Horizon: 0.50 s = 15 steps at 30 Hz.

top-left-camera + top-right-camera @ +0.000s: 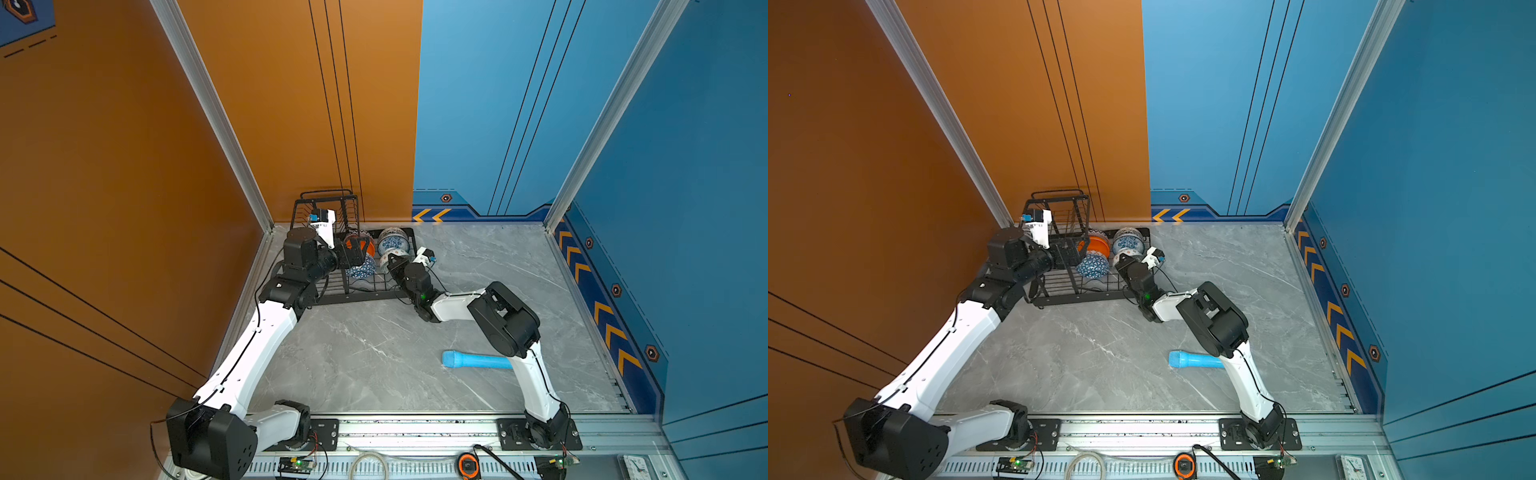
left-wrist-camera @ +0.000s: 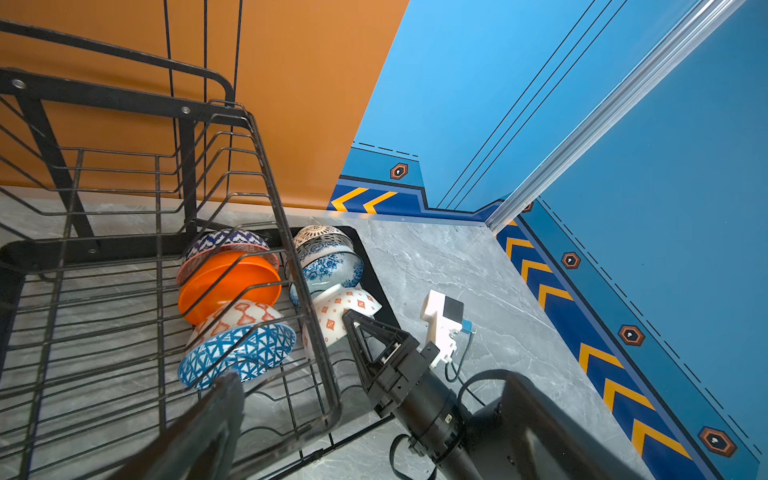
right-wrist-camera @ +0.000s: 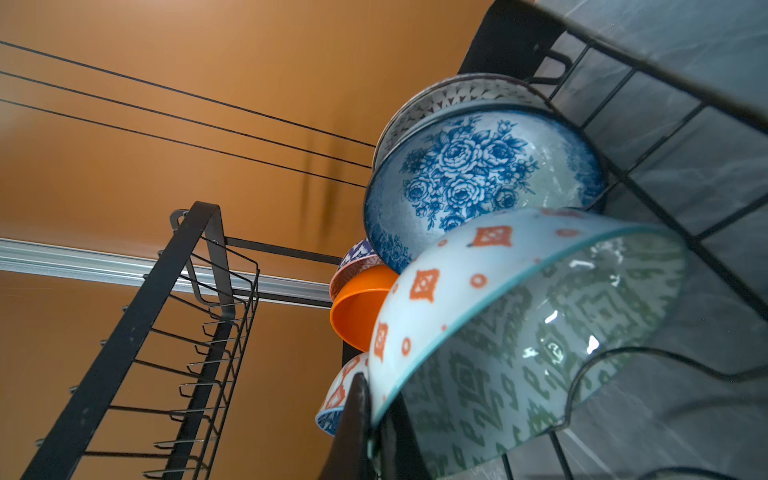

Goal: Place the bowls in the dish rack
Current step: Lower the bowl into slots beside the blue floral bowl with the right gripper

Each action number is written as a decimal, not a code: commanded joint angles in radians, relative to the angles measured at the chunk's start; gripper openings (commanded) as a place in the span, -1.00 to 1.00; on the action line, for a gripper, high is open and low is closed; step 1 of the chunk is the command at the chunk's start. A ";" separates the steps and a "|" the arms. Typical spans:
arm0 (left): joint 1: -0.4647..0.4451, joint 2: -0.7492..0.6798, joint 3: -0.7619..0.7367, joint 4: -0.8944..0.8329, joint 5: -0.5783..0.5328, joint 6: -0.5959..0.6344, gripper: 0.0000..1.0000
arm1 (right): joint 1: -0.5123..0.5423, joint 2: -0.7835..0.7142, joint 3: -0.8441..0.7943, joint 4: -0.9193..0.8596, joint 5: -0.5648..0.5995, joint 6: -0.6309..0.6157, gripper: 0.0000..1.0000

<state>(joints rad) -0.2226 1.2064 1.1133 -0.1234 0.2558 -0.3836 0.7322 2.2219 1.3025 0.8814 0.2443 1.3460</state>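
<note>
Pinching the rim of the green-patterned bowl [image 3: 540, 332], our right gripper [image 2: 351, 320] is closed on it at the right side of the dish rack [image 1: 357, 297], with the bowl tipped on edge in the lower tray. Our left gripper [image 1: 356, 249] hangs wide open and empty over the plain orange bowl [image 2: 232, 286]. Every bowl we can see stands in the rack, and only a light blue cylinder [image 1: 478, 360] lies on the tabletop [image 1: 374, 353]. We judge loading nearly done, with letting go of this bowl the step left.

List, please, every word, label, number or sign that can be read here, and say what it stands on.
No legible words or numbers anywhere.
Yellow chevrons: arrow marks on the blue wall trim, no text.
White dial by the front rail: markings too small to read.
</note>
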 commanded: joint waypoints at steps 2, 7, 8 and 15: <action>0.004 0.013 -0.019 -0.013 0.027 -0.011 0.96 | 0.007 0.006 0.020 -0.003 0.028 0.023 -1.00; 0.006 0.015 -0.019 -0.013 0.027 -0.012 0.96 | 0.011 0.001 0.029 -0.045 0.031 0.027 -1.00; 0.005 0.015 -0.018 -0.013 0.028 -0.012 0.96 | 0.012 -0.001 0.032 -0.064 0.033 0.030 -1.00; 0.005 0.018 -0.020 -0.014 0.031 -0.014 0.96 | 0.026 -0.015 0.049 -0.204 0.059 0.068 -1.00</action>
<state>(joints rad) -0.2226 1.2102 1.1133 -0.1177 0.2588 -0.3866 0.7418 2.2215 1.3392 0.7963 0.2844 1.3811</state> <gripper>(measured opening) 0.979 0.064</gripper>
